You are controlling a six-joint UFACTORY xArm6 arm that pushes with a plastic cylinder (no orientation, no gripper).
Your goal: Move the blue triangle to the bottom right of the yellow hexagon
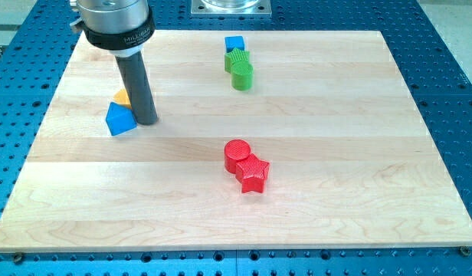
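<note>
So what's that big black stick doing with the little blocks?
That stick is my rod. My tip rests on the wooden board, right beside the blue triangle, on its right in the view. A yellow block peeks out just behind them. I'm meant to push the blue triangle to the yellow one's bottom right. The red and green blocks sit apart.

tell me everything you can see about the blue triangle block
The blue triangle block is a small, solid, matte wedge, plastic by its look, lying flat on the pale wooden board near the view's left edge. My tip stands right against its right side. A yellow block, mostly hidden behind the rod, sits just above it, seemingly touching.
</note>
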